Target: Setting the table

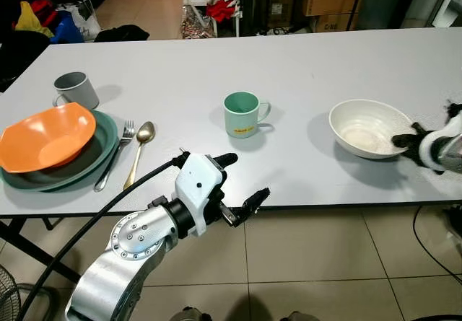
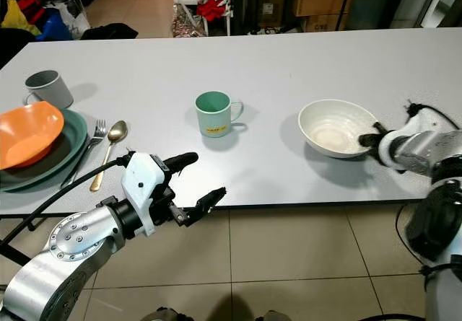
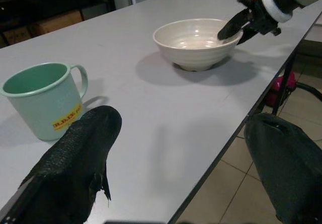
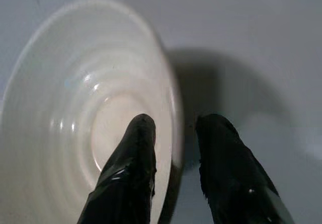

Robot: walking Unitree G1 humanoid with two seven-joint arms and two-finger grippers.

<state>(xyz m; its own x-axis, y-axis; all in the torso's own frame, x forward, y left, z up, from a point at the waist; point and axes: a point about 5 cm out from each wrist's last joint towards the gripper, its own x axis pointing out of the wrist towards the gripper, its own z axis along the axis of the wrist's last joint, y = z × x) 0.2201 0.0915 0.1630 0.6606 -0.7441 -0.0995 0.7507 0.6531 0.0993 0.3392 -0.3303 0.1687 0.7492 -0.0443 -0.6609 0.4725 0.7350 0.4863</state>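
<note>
White ceramic, the bowl (image 1: 369, 128) sits on the grey worktop (image 1: 303, 68) near its front edge, on the robot's right; the right end effector (image 4: 173, 133) straddles the bowl's rim at the side nearest the arm, one finger inside and one outside, a narrow gap between them with the rim in it; whether the fingers press on the rim I cannot tell. The left end effector (image 1: 242, 180) hovers at the worktop's front edge, fingers spread wide and holding nothing. A green mug (image 1: 243, 114) stands in the middle of the worktop; on the left lie an orange bowl (image 1: 45, 137) on a dark green plate (image 1: 86, 164), a fork (image 1: 115, 154) and gold spoon (image 1: 140, 149) just beside, and a grey mug (image 1: 75, 89) behind.
</note>
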